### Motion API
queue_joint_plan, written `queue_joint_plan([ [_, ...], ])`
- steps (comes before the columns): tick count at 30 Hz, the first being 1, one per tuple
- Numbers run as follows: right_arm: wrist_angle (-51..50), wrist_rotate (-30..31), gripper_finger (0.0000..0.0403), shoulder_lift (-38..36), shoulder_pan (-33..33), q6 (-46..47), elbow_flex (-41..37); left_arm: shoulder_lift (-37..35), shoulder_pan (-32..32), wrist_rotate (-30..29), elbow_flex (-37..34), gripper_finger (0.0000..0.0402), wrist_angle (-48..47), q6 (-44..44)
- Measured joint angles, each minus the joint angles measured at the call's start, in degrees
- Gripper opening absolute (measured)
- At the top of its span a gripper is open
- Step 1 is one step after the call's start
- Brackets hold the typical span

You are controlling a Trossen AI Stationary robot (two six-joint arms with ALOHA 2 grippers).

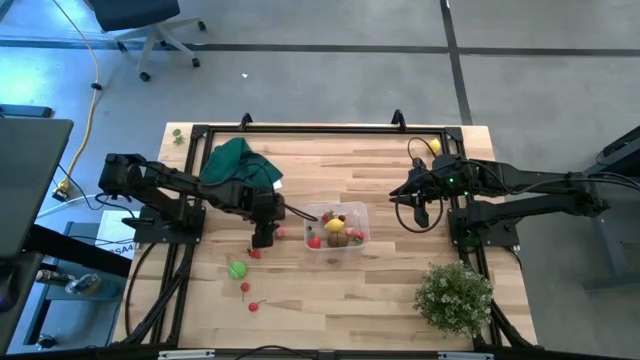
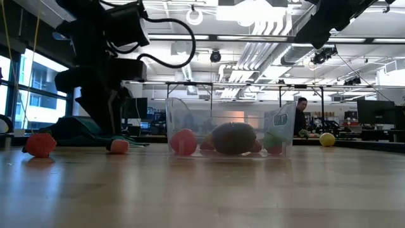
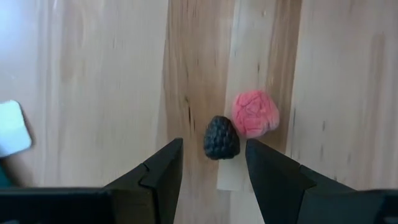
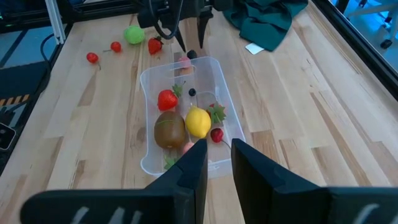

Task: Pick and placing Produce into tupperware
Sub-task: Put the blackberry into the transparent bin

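Left gripper (image 3: pixel 214 163) pointing down beside tub (image 1: pixel 337 226), fingers apart around blackberry (image 3: pixel 221 137) on table | pink raspberry (image 3: pixel 255 113) touching it | right gripper (image 4: pixel 217 163) parted, raised, well away from tub

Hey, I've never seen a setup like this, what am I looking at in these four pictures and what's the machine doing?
Two dark robot arms work at a wooden table. One picture looks down from above, one looks level across the tabletop, and two come from cameras on the arms' wrists. A clear plastic tub holds toy produce, including a yellow lemon and a brown kiwi. The left gripper hangs with jaws open over a small black berry beside a pink raspberry. The right gripper waits open, holding nothing.
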Motion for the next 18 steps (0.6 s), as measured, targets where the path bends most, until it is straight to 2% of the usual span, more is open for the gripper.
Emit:
queue_joint_plan([
  [9, 0.0, 0.0, 0.0062, 0.0, 0.0, 0.0, 0.0, 0.0, 0.0, 1.2, -4.4, 0.0165, 6.5, -1.0],
  [18, 0.0, 0.0, 0.0062, 0.0, 0.0, 0.0, 0.0, 0.0, 0.0, -0.6, -4.7, 0.0165, 7.2, 0.0],
])
